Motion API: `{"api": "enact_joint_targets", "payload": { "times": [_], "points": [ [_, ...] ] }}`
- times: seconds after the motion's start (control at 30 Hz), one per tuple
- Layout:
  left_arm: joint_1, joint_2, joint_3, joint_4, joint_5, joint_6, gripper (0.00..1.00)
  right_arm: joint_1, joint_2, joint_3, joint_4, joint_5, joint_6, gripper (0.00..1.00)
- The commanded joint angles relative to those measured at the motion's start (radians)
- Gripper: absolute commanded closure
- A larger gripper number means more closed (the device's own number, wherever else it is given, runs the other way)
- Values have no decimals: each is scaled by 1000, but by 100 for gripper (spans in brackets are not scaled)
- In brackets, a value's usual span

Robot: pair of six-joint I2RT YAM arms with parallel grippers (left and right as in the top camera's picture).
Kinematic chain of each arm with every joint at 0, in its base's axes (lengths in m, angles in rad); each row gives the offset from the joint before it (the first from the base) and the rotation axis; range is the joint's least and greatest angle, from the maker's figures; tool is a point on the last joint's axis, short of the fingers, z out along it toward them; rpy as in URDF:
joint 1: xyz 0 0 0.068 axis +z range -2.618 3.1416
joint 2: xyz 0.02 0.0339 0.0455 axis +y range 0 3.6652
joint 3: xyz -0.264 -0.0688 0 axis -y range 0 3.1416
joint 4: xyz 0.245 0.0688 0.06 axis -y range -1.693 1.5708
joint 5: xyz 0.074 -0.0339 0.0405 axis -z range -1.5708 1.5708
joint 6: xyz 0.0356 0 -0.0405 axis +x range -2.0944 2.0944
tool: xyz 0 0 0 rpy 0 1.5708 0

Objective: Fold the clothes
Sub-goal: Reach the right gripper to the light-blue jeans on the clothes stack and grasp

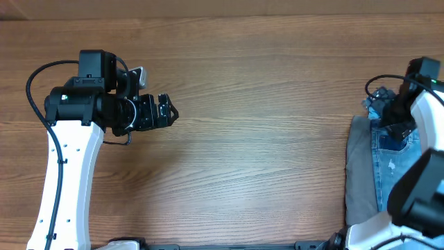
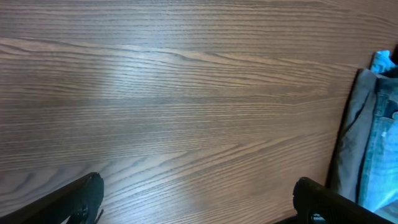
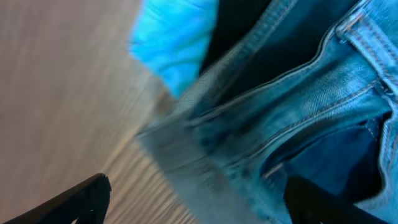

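Your jeans (image 1: 390,163) are way over at the right edge of the overhead view, mostly hidden under the right arm. The light-blue denim strip you can see runs top to bottom in the frame, so that's the long axis. You can't tell from above which end is the waist. They're lying on a grey garment (image 1: 357,173) that sticks out on their left side, also running top to bottom. A small bright-blue piece (image 1: 374,104) pokes out at the top of the pile, but I can't tell what it is.

Your right claw (image 3: 198,186) is spread wide just above the denim with nothing in its grip. Its blurry wrist view shows stitched seams and a pocket opening running diagonally, upper right to lower left, with the grey edge beside the bare table (image 3: 56,93).

Your left claw (image 2: 198,183) is at upper left in the overhead view, well apart from the pile. It's pointing right toward it, also wide open and holding nothing, with just wood grain underneath.
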State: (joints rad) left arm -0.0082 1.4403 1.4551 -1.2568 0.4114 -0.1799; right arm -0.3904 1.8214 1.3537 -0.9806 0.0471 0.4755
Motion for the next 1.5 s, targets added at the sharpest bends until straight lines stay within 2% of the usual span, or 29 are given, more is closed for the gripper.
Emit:
{"api": "enact_joint_targets", "payload": {
  "times": [0.0, 0.17, 0.27, 0.37, 0.53, 0.6, 0.73, 0.77, 0.83, 0.87, 0.93, 0.97, 1.13, 1.23, 1.3, 1.47],
  "points": [
    [-5, -2, 21, 5, 31, 8, 0, 3, 40, 21, 8, 58, 32, 12],
    [-5, -2, 20, 5, 31, -12, 0, 2, 51, -1, 55, 143, 83, 14],
    [-6, -2, 21, 5, 31, -25, 0, 2, 55, -21, 74, 144, 88, 20],
    [-6, -2, 21, 5, 31, -27, 0, 2, 55, -26, 83, 155, 98, 23],
    [-6, -2, 21, 5, 31, -27, 0, 3, 55, -31, 91, 132, 98, 20],
    [-6, -2, 20, 5, 31, -27, 0, 3, 55, -48, 105, 132, 98, 11],
    [-6, -2, 21, 5, 34, -27, 0, 3, 55, -131, 165, 132, 150, 10],
    [-6, -2, 20, 4, 35, -28, 0, 0, 55, -138, 168, 133, 154, 12],
    [-6, -2, 20, 4, 35, -31, 0, -8, 55, -134, 164, 136, 154, 28],
    [-6, -2, 20, 4, 35, -31, 0, -12, 55, -132, 162, 136, 154, 32],
    [-6, -2, 21, 4, 35, -31, 0, -26, 55, -119, 140, 135, 154, 60],
    [-6, -2, 21, 4, 35, -31, 0, -45, 53, -94, 114, 132, 154, 69],
    [-6, -2, 20, 6, 35, -30, 0, -114, 47, -1, 34, 101, 152, 75],
    [-6, -2, 21, 8, 35, -30, 0, -154, 47, 38, 3, 40, 127, 90],
    [-6, -2, 21, 13, 35, -30, 0, -185, 46, 82, -22, -34, 82, 96],
    [-6, -2, 21, 15, 35, -30, 0, -213, 37, 220, -105, -132, -47, 96]
  ]
}}
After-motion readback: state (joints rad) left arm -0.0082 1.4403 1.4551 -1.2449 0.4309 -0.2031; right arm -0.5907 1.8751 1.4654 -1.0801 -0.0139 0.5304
